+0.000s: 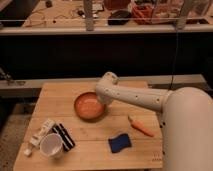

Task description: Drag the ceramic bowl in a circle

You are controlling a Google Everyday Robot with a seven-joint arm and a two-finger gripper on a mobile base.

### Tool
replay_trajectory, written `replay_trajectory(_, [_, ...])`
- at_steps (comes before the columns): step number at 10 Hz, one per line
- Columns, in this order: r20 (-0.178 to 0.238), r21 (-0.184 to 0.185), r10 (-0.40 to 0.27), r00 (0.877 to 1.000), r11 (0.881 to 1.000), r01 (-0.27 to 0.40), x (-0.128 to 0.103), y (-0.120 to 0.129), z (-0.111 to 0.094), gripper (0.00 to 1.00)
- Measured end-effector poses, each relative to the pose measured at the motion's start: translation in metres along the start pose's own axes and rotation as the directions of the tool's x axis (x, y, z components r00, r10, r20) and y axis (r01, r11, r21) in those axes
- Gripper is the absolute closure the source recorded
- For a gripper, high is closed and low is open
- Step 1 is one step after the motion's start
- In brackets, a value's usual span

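Though half-hidden, tool point(102, 102) at round ceramic bowl point(87, 108)

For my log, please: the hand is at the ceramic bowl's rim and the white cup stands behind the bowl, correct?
Not quite: the camera view shows the white cup in front of the ceramic bowl, near the front left corner of the table. The hand is indeed at the bowl's rim.

Gripper point(101, 101) mostly hidden behind arm point(137, 97), at ceramic bowl point(88, 107)

Ea x1: ceramic bowl point(88, 106), cup point(51, 145), carrot point(141, 126), sponge point(120, 143), end effector point(104, 100) at bowl rim.
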Motion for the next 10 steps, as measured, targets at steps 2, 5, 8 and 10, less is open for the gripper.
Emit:
replay_trajectory(2, [0.001, -0.025, 0.053, 0.999, 0.998, -0.053, 0.021, 0.031, -0.005, 1.00])
replay_trajectory(5, [-0.005, -0.055, 0.114, 0.993, 0.992, -0.114, 0.010, 0.055, -0.018, 1.00])
replay_trajectory(8, [0.010, -0.085, 0.157, 0.988, 0.984, -0.156, -0.053, 0.081, -0.035, 1.00])
replay_trajectory(10, [0.020, -0.095, 0.183, 0.983, 0.979, -0.180, -0.102, 0.099, -0.046, 1.00])
